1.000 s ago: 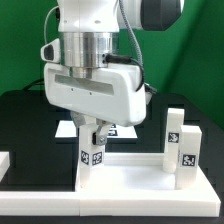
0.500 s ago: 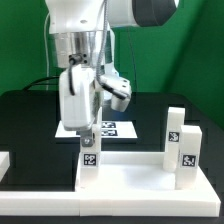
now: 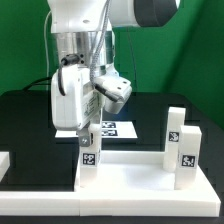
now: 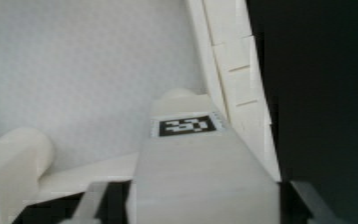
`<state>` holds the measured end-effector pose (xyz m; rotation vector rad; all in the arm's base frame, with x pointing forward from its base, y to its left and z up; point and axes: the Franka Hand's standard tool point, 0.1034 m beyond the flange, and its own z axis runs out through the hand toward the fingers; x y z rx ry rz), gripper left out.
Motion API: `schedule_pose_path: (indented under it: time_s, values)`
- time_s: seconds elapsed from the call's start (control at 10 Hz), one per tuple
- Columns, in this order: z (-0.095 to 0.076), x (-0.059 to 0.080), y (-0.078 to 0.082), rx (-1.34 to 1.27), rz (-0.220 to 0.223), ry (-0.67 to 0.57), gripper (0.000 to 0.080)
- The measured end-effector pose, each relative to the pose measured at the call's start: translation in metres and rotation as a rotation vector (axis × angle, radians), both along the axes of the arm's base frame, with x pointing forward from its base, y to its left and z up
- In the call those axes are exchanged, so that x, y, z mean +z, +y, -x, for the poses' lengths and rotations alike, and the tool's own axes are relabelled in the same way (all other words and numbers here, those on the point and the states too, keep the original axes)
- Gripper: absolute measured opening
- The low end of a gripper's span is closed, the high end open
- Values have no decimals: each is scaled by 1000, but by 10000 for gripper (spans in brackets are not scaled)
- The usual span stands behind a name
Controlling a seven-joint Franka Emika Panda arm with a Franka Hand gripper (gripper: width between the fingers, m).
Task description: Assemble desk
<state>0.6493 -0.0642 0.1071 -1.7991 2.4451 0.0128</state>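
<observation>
The white desk top (image 3: 130,180) lies flat at the front of the black table. Two white legs (image 3: 174,128) (image 3: 188,150) with tags stand upright on its corner at the exterior view's right. My gripper (image 3: 88,135) points straight down over the corner at the exterior view's left. It is shut on a third tagged leg (image 3: 88,157) that stands upright on the top. In the wrist view this leg (image 4: 190,140) fills the gap between my dark fingers (image 4: 112,203), beside the top's raised rim (image 4: 229,60). Its foot is hidden.
The marker board (image 3: 120,127) lies on the table behind my gripper. A white part (image 3: 3,160) shows at the exterior view's left edge. In the wrist view a rounded white shape (image 4: 16,170) sits close beside the held leg.
My hand has turned about its vertical axis while staying over the same corner. The leg between the fingers has turned with it. The other legs and the top have not moved.
</observation>
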Motion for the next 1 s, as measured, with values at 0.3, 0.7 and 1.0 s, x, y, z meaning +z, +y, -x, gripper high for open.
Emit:
schedule_pose_path:
  time_s: [0.3,0.7,1.0]
  values:
    - [-8,18,9,12,-7,-31,540]
    - [-15,71,22,21,-36,-106,648]
    - [-14,68,22,22,-35,-102,649]
